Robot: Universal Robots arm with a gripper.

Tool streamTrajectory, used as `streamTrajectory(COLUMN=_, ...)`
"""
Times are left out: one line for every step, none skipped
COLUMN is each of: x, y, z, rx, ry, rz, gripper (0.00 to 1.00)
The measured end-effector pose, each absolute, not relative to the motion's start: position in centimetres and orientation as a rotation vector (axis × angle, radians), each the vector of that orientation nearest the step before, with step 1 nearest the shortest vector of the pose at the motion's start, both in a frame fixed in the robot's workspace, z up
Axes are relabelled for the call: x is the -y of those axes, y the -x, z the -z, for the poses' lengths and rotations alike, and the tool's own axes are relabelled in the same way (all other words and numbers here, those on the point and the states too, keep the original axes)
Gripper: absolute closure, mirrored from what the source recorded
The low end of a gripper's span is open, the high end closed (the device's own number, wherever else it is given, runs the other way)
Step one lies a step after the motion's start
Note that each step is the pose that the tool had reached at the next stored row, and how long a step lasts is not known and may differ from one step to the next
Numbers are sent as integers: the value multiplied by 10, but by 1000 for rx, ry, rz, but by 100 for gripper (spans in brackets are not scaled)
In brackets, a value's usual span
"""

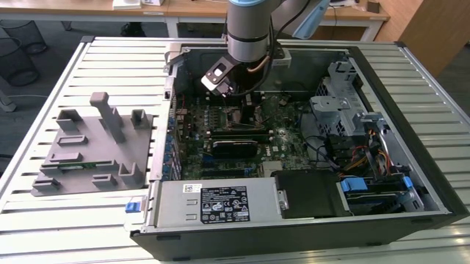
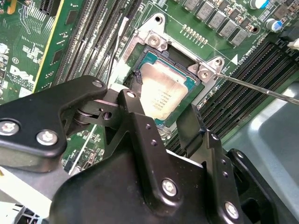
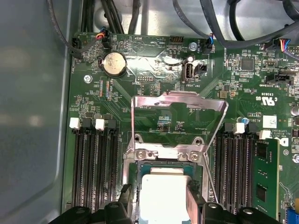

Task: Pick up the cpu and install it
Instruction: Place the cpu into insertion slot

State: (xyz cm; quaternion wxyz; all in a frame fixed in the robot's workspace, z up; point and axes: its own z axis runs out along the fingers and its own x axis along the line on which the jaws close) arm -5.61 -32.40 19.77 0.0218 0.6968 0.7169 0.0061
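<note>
The cpu (image 2: pixel 161 95), a flat silvery square chip, lies within the black socket frame (image 2: pixel 180 63) on the green motherboard. In the first wrist view the cpu (image 3: pixel 163 193) shows as a bright plate just below the raised metal load plate (image 3: pixel 180 116). My gripper (image 2: pixel 161 100) has its two black fingers (image 2: pixel 135 81) open above the chip, not holding it. In the exterior view the gripper (image 1: pixel 236 102) reaches down into the open computer case (image 1: pixel 294 137) over the socket.
A thin metal lever (image 2: pixel 261 88) sticks out beside the socket. Black memory slots (image 3: pixel 93 163) flank it, with a green memory stick (image 3: pixel 264 182) in one. A grey tray (image 1: pixel 96 148) lies at the exterior view's left. Cables and drive bays (image 1: pixel 353 137) crowd the case's other side.
</note>
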Motion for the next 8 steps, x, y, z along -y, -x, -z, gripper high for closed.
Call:
streamTrajectory(x=324, y=56, z=-198, rx=-2221, ry=-2159, rz=-19, gripper=43)
streamTrajectory(x=324, y=56, z=-198, rx=-2221, ry=-2159, rz=-19, gripper=43)
streamTrajectory(x=323, y=56, z=-197, rx=-2221, ry=-2159, rz=-19, gripper=43)
streamTrajectory(x=323, y=56, z=-197, rx=-2221, ry=-2159, rz=-19, gripper=43)
streamTrajectory(x=323, y=56, z=-197, rx=-2221, ry=-2159, rz=-19, gripper=43)
streamTrajectory(x=322, y=56, z=-197, rx=-2221, ry=-2159, rz=-19, gripper=43)
streamTrajectory(x=322, y=56, z=-197, rx=-2221, ry=-2159, rz=-19, gripper=43)
streamTrajectory(x=322, y=56, z=-197, rx=-2221, ry=-2159, rz=-18, gripper=43)
